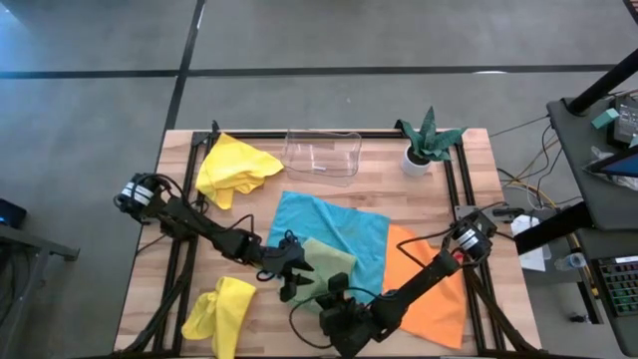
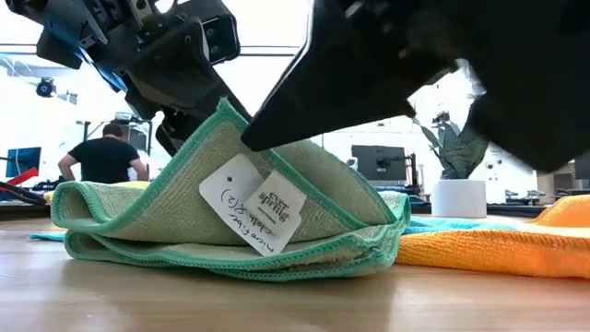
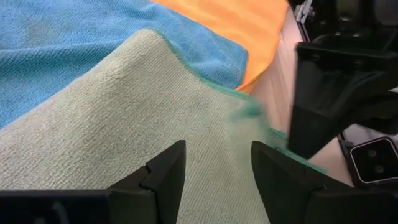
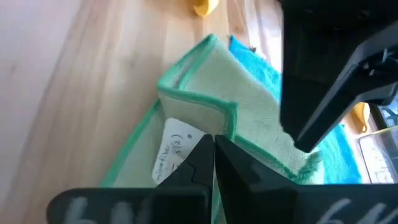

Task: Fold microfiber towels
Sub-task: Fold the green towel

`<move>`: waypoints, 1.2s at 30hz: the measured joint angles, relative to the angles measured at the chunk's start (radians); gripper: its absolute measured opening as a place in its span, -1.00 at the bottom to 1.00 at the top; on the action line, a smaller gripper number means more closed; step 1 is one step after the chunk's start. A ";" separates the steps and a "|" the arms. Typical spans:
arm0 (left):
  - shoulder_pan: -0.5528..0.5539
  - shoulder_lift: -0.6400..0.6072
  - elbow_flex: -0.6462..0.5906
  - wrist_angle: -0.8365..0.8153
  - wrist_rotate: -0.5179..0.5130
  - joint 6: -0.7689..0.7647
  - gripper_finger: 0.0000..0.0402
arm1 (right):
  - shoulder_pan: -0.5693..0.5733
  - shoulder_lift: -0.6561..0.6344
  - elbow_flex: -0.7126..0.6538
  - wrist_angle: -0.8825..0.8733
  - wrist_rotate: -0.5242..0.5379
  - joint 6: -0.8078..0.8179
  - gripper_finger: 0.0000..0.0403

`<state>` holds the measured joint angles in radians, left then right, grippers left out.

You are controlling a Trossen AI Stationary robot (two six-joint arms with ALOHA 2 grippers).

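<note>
Sage-green microfiber, soft and limp, is the cloth in hand: the sage green towel [image 1: 324,267] lies near the front edge of the wooden table [image 1: 179,249], partly over the turquoise blue towel [image 1: 339,224], with the orange towel [image 1: 434,289] just beside it. In the low view the green towel [image 2: 230,231] is doubled on itself, one edge lifted into a peak, its white label [image 2: 253,212] hanging out of the fold

The right gripper [image 4: 213,155] is pinched tight on the towel's teal-stitched hem next to the label, holding that edge up. The left gripper [image 3: 214,165] hovers over the flat part of the same cloth with its fingers partly apart and nothing between them

The cloth looks light and floppy; it will sag wherever it is not supported and should slide easily on the smooth wood. The bound hem looks like the firmest place to grip, at a corner or along the edge, rather than the loose middle. A pinch taken too deep could also catch the blue towel below

Two yellow towels [image 1: 234,170] [image 1: 219,311] lie crumpled on the left side; a clear plastic tray [image 1: 322,155] and a small potted plant [image 1: 427,140] stand at the far edge
</note>
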<state>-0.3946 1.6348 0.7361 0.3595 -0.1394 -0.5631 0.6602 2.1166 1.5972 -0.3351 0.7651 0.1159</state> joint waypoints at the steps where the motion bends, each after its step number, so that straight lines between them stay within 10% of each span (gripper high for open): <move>1: 0.000 0.000 0.000 -0.001 0.000 0.000 -0.17 | 0.008 -0.002 0.009 -0.013 -0.018 0.006 -0.96; 7: 0.000 0.000 -0.001 -0.001 0.000 0.001 -0.17 | 0.070 -0.064 0.034 -0.094 -0.049 0.049 -0.96; 17: 0.000 0.000 -0.002 0.001 0.000 0.001 -0.17 | 0.082 -0.155 0.005 -0.365 0.254 0.279 -0.96; 36: 0.000 0.000 0.000 0.009 -0.026 0.027 -0.17 | -0.032 -0.144 -0.129 0.038 -0.220 0.152 -0.96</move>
<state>-0.3943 1.6348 0.7364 0.3683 -0.1658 -0.5362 0.6285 1.9724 1.4685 -0.2970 0.5455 0.2683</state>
